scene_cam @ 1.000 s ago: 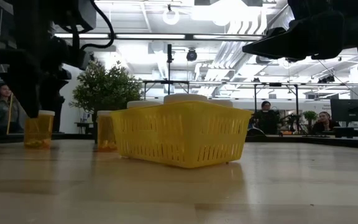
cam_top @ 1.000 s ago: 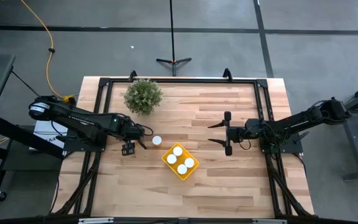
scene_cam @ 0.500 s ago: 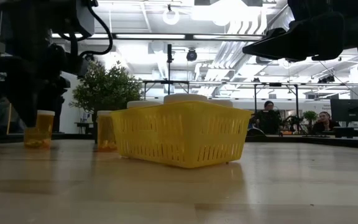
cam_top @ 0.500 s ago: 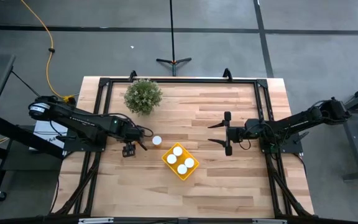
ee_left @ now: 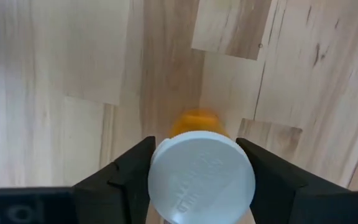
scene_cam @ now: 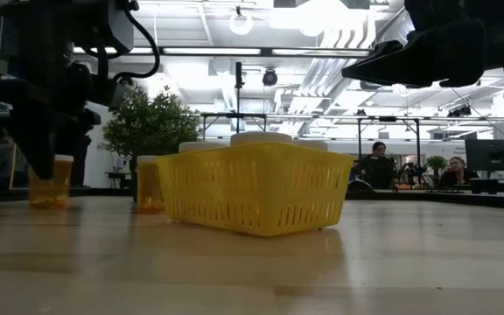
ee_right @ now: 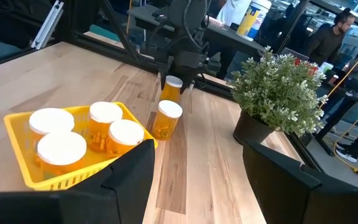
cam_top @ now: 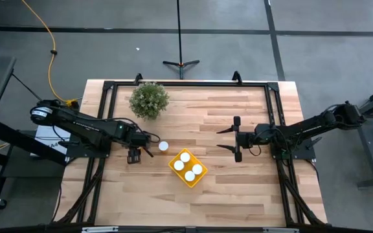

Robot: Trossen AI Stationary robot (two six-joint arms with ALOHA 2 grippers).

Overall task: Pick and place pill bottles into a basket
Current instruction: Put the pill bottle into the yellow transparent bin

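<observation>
Now | left gripper [ee_left: 201, 180] closed in on pill bottle [ee_left: 202, 171] | basket [cam_top: 188, 169] unchanged

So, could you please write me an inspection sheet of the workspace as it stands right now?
Surface: wooden table, level, in a black frame.
Job's things: yellow basket holds four pill bottles; fifth bottle stands on the table beside it; sixth bottle sits between the left gripper's fingers.
Clutter: potted plant near the table's far edge.
Grippers: left gripper is down around the sixth bottle, cap between its fingers; right gripper is open, empty, hovering right of the basket.
Cables: yellow cable on the floor, off the table.
Surroundings: tripod stand behind the table; people seated in the room beyond.
</observation>
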